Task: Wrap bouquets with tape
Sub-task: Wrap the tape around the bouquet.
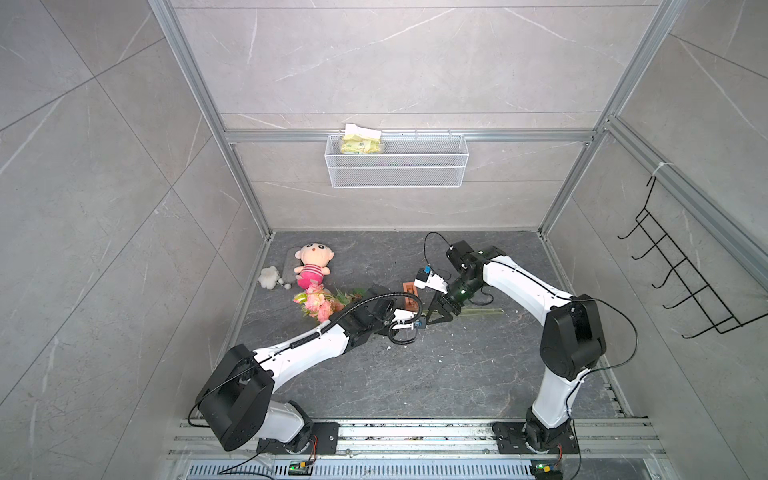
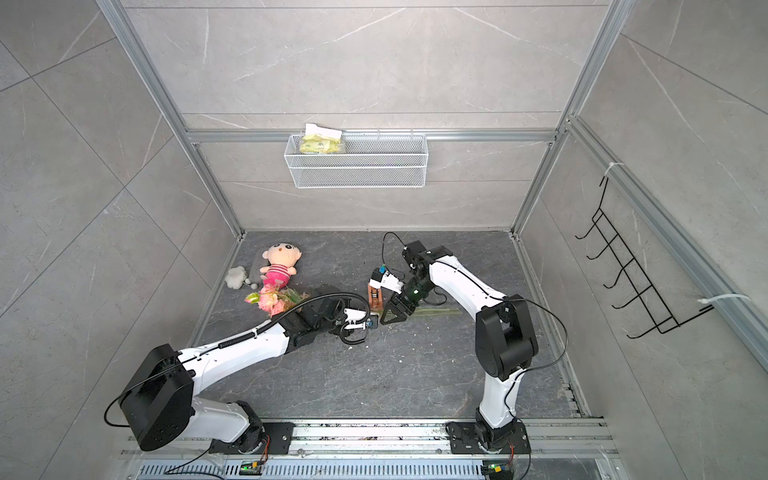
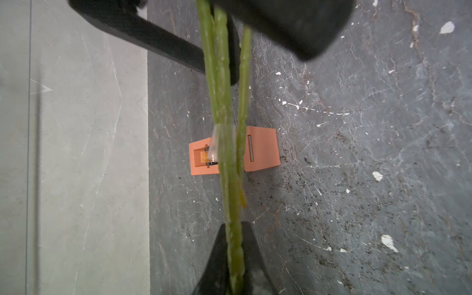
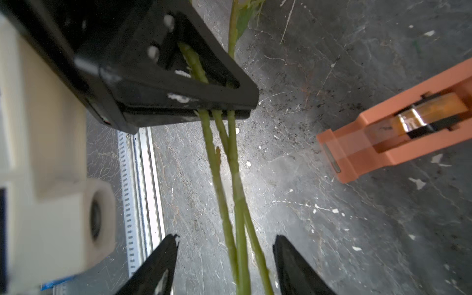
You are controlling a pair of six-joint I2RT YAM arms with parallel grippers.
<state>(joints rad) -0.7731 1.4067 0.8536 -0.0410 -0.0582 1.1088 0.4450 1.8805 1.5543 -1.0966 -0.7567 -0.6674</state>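
**Left gripper** (image 3: 233,229) pressed together on the three green stems (image 3: 221,89) of the bouquet (image 1: 316,305), holding them above the dark floor (image 1: 415,374). **Right gripper** (image 4: 226,241) spread, its jaws on either side of the same stems and not touching them. Just beyond, the orange dispenser (image 3: 263,150) stands on the floor. A clear strip of tape (image 3: 215,143) reaches from its roll to the stems. The blooms are to the left, just beside a doll (image 1: 312,266); a wire basket (image 1: 397,166) hangs on the far wall

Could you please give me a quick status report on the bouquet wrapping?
Left gripper shut on bouquet stems; right gripper open, straddling them. Clear tape strip on two stems, third apart. Tape dispenser beside stems, nothing blocking.
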